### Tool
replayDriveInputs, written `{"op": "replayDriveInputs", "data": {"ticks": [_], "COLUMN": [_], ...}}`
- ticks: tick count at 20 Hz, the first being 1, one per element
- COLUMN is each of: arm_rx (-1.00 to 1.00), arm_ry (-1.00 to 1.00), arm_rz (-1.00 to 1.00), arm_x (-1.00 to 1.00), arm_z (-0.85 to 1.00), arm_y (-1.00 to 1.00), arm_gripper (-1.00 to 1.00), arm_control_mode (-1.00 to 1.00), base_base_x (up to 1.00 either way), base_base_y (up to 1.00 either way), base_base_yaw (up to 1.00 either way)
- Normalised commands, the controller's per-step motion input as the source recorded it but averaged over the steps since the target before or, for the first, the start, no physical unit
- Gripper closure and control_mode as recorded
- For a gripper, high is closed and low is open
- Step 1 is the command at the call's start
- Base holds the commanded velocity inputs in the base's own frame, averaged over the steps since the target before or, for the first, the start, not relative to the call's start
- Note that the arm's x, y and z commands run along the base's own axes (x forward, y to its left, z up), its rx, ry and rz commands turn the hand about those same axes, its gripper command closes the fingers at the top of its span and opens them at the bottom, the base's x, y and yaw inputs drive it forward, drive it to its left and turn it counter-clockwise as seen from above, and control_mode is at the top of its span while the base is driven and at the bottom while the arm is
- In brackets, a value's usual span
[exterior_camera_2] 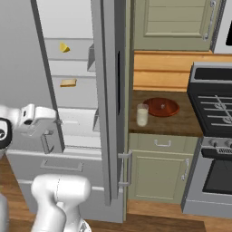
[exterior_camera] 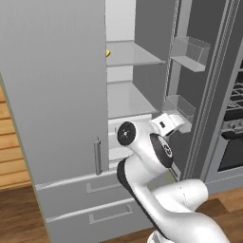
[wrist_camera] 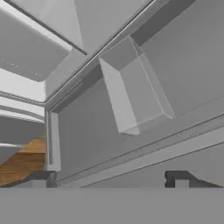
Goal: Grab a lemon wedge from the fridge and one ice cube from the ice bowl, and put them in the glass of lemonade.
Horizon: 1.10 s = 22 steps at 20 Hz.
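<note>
The fridge (exterior_camera: 52,90) stands with its right door (exterior_camera_2: 110,99) swung open. A small yellow lemon wedge (exterior_camera_2: 65,47) lies on an upper shelf, and its edge peeks past the shut left door (exterior_camera: 108,53). My gripper (exterior_camera_2: 46,138) hangs low in front of the open compartment, well below the wedge. In the hand view my gripper (wrist_camera: 109,181) is open, fingertips (wrist_camera: 39,180) wide apart with nothing between them, facing a clear door bin (wrist_camera: 135,87). The glass of lemonade (exterior_camera_2: 142,114) stands on the wooden counter beside the dark reddish ice bowl (exterior_camera_2: 161,107).
A flat tan slice (exterior_camera_2: 68,83) lies on the shelf below the wedge. Clear bins (exterior_camera: 190,52) hang on the inside of the open door. A stove (exterior_camera_2: 213,104) stands right of the counter. Two fridge drawers (exterior_camera: 90,204) sit below.
</note>
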Motion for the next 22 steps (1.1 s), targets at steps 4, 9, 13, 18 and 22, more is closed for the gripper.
{"op": "replayDriveInputs", "data": {"ticks": [4,9,13,18,22], "arm_rx": [0.59,0.49,0.08,0.06,0.12], "arm_ry": [0.08,0.17,0.23,0.0,0.0], "arm_rz": [0.18,0.3,0.14,0.0,0.0], "arm_x": [0.4,0.35,0.2,0.35,0.92], "arm_z": [-0.42,-0.47,-0.39,-0.41,-0.86], "arm_y": [0.98,0.94,0.84,0.29,0.36], "arm_gripper": [-1.0,-1.0,-1.0,-1.0,-1.0], "arm_control_mode": [-1.0,-1.0,-1.0,-1.0,-1.0], "base_base_x": [0.0,0.0,0.0,0.0,0.0], "base_base_y": [0.0,0.0,0.0,0.0,0.0], "base_base_yaw": [0.0,0.0,0.0,0.0,0.0]}}
